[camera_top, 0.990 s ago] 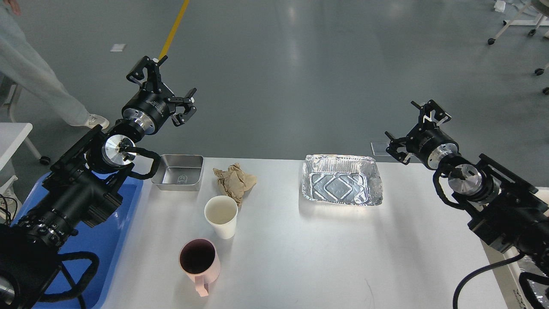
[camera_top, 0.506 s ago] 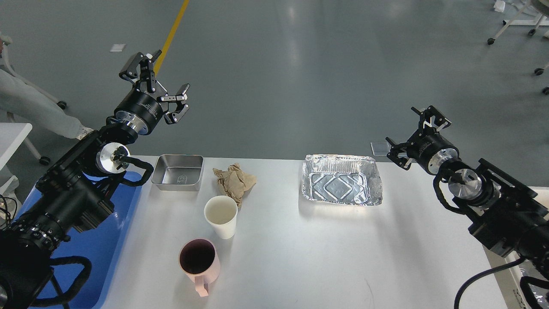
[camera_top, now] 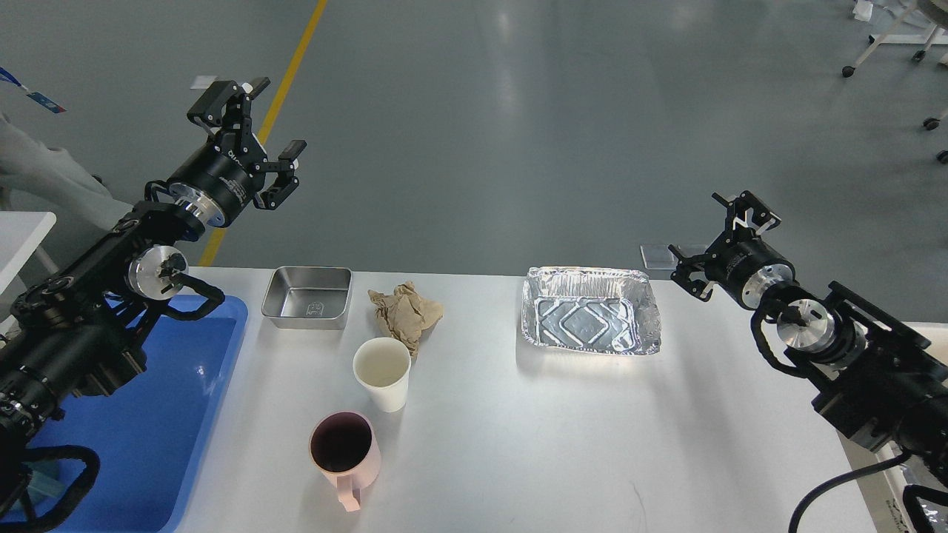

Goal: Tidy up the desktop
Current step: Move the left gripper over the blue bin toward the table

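Note:
The white desktop [camera_top: 518,444] carries a small steel tray [camera_top: 307,297], a crumpled brown paper [camera_top: 404,312], a white paper cup [camera_top: 382,373], a pink mug [camera_top: 344,453] and a foil tray [camera_top: 589,320]. My left gripper [camera_top: 248,126] is open and empty, raised high beyond the table's far left edge, above and left of the steel tray. My right gripper [camera_top: 722,237] is open and empty, just past the far right edge, to the right of the foil tray.
A blue plastic tray [camera_top: 170,414] lies at the desktop's left end under my left arm. A smaller white table [camera_top: 22,229] stands at far left. A person's grey trouser leg shows behind it. Wheeled furniture stands at top right.
My left arm has swung left and up, away from the steel tray. My right gripper has drifted slightly down and right. The person at left has moved further out of view.

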